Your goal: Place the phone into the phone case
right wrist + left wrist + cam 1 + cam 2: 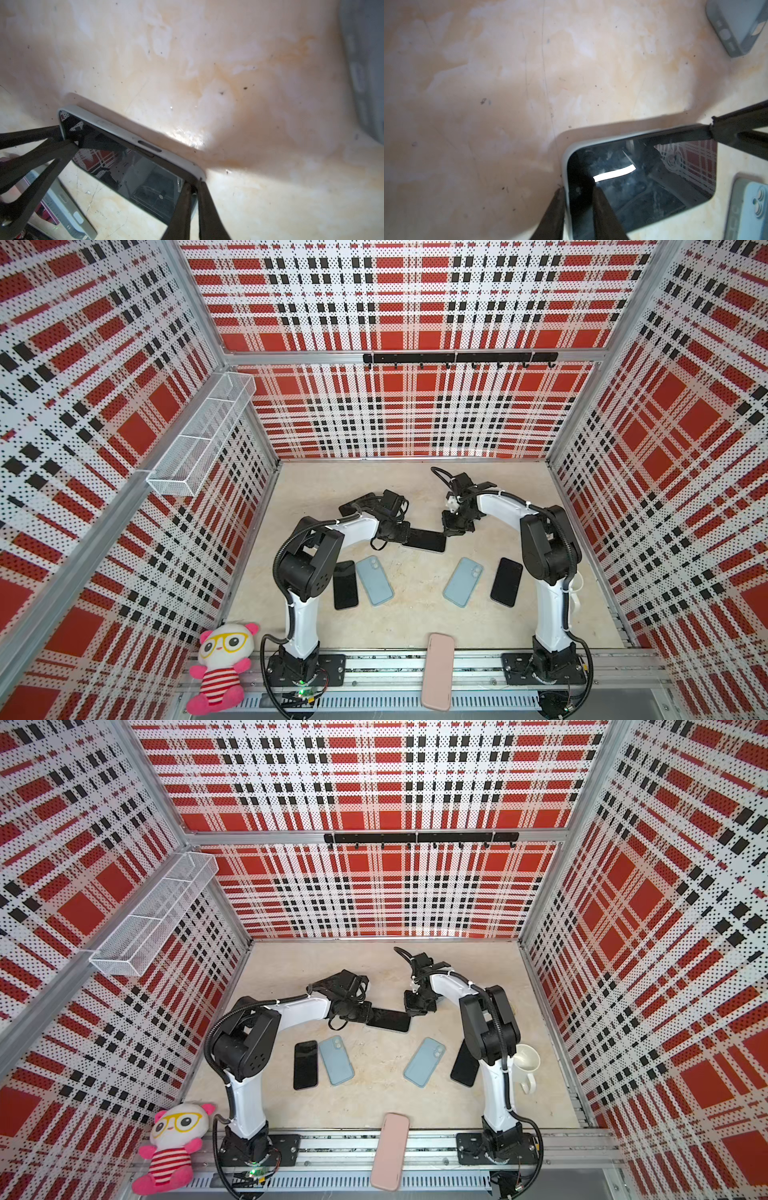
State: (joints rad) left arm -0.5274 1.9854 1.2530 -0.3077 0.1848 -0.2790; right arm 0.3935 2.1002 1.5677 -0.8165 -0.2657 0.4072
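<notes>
As left claw point(641, 156) clamps the phone point(428, 541), right claw point(131, 162) clamps it too.

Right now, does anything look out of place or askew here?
Yes. The pink case lies mostly off the table, across the metal rail at the front, its near end overhanging the edge. A plush toy also sits at that rail's left end, unrelated to the task.

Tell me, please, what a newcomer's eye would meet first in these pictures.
The red plaid walls surround everything. At the table's middle, the left gripper and right gripper both pinch one black phone in a pale case, one at each end. A pink plush panda sits at the front left corner.
</notes>
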